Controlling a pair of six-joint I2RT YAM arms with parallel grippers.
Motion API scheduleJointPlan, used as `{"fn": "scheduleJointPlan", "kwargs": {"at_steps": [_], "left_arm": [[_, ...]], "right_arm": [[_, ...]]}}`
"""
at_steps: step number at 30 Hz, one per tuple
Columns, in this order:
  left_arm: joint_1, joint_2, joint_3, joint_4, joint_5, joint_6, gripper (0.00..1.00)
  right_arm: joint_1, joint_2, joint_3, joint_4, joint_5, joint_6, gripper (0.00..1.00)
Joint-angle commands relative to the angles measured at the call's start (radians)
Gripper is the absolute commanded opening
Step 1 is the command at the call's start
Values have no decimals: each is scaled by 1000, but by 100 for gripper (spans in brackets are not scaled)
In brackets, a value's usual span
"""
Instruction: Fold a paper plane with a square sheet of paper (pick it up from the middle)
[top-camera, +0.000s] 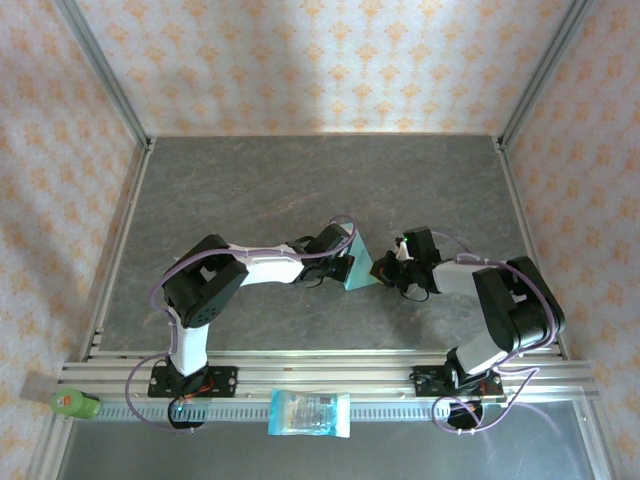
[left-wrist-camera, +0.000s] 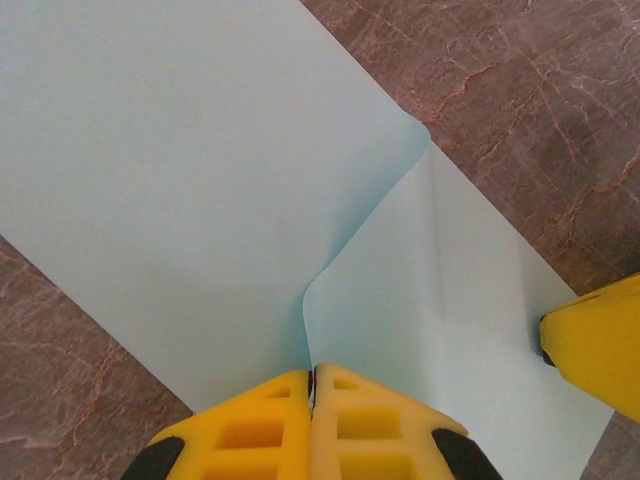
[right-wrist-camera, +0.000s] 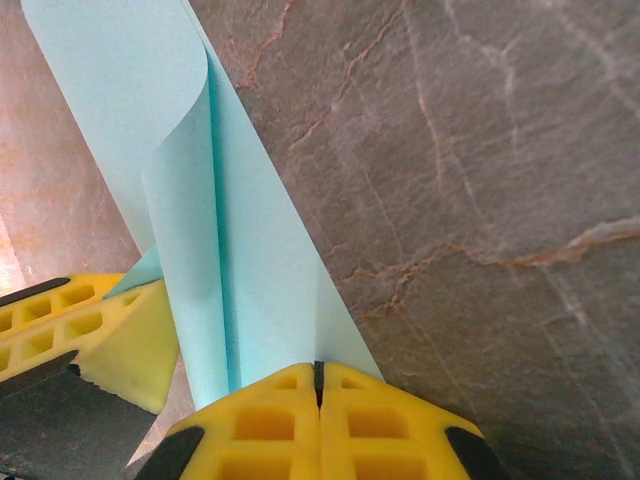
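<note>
Top external view, nearest edge first: a blue-and-white printed packet (top-camera: 310, 413) lies at the metal rail (top-camera: 120, 372) between the two arm bases. A small green object (top-camera: 75, 404) sits at the rail's left end. Beyond the rail, both arms reach inward over the grey marbled tabletop (top-camera: 300, 190) and meet near its middle. There the light teal square sheet of paper (top-camera: 361, 265) stands partly raised between them.

Left wrist view: the left end effector (left-wrist-camera: 312, 374) has its yellow fingers pressed together, pinching the paper's near edge where a crease runs up and away. One flap overlaps the other, and most of the paper lies flat on the tabletop. A yellow finger (left-wrist-camera: 598, 352) of the other arm sits at the paper's right edge.

Right wrist view: the right end effector (right-wrist-camera: 319, 368) is likewise fully closed on the paper, which rises from its fingertips as a curled, folded strip.

Farthest back, patterned orange-and-cream walls (top-camera: 320, 60) enclose the tabletop.
</note>
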Motion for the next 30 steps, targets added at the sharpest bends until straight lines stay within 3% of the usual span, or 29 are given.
{"fn": "scheduleJointPlan", "kwargs": {"at_steps": [1, 30], "left_arm": [[6, 19, 27, -34, -39, 11, 0], [2, 48, 21, -12, -38, -5, 0]], "right_arm": [[1, 21, -34, -117, 83, -16, 0], [1, 26, -34, -120, 83, -17, 0]]}}
